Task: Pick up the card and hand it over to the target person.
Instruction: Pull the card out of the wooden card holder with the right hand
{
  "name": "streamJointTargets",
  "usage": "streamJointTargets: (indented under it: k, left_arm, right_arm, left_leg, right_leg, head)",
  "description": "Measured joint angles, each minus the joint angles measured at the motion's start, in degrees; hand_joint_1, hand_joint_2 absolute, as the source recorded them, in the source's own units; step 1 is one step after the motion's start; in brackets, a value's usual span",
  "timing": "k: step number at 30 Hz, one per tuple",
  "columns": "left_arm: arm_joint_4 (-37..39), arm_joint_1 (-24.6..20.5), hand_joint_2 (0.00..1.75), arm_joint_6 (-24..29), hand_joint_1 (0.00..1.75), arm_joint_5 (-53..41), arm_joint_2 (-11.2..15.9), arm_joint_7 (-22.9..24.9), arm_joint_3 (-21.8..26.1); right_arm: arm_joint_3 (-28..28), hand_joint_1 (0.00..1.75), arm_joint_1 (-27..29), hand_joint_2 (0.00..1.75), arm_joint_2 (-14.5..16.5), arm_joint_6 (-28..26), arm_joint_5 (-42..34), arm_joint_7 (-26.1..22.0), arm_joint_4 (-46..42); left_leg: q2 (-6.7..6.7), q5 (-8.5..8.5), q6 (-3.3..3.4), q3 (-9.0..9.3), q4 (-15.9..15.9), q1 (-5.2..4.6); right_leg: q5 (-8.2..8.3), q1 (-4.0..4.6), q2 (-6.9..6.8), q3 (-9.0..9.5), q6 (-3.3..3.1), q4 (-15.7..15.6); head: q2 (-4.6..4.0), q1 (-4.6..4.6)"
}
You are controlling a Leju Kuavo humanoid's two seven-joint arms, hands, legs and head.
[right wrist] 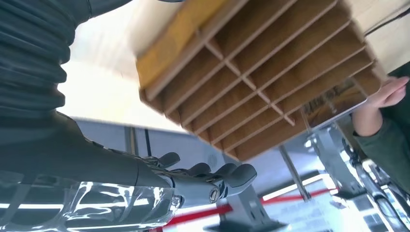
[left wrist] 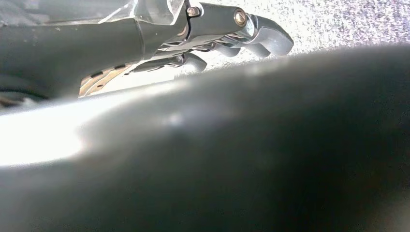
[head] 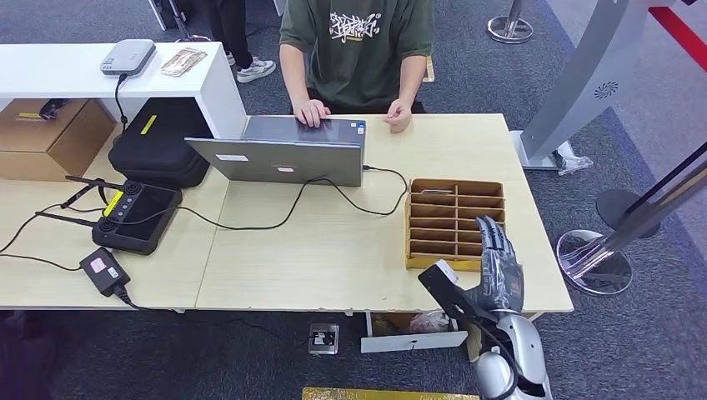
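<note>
Left side of worktop (head: 275,258): black controller (head: 137,215), power brick (head: 103,272) and trailing cables, well apart from the job. Left robot hand (left wrist: 232,36) seen from its own wrist, fingers extended and slightly bent, nothing visibly in them.

Middle: laptop (head: 279,154) open, the seated person (head: 354,50) resting both hands at the far edge.

Right: wooden card organizer (head: 454,223) with many slots. Right robot hand (head: 498,267) sits at its near right corner, fingers extended and apart, holding nothing. The card (right wrist: 336,101) appears to sit in an end slot nearest the person, judged from the right wrist view; that picture is blurred, so not certain.

Risks, as judged: fingers coming in over the dividers could catch a partition and shove or tip the light organizer. A thin card in a narrow slot gives little to pinch; it may slip. Reaching across toward the person could foul the laptop cable (head: 367,200).
</note>
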Motion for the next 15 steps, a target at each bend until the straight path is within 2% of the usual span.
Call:
streamJointTargets:
  k: [2,15]
  left_arm:
    - [0.0,0.0,0.0,0.0,0.0,-0.1,0.2,-0.1,0.2]
    - [-0.1,-0.5,0.0,0.1,0.0,-0.3,0.3,-0.2,0.7]
  right_arm:
    - [1.2,0.0,-2.6,1.75,0.1,-0.8,0.7,0.3,2.2]
    - [4.4,0.0,-8.6,1.75,2.1,-2.3,2.5,0.9,8.1]
  left_leg:
    - [0.01,0.01,0.0,0.0,0.0,0.01]
    - [-0.12,0.07,0.0,0.02,0.0,0.01]
  right_leg:
    - [0.0,0.0,-0.01,-0.02,-0.01,0.0]
    - [-0.02,0.02,-0.14,0.04,-0.03,0.0]
  head:
    - [0.0,0.0]
    - [0.0,0.0]
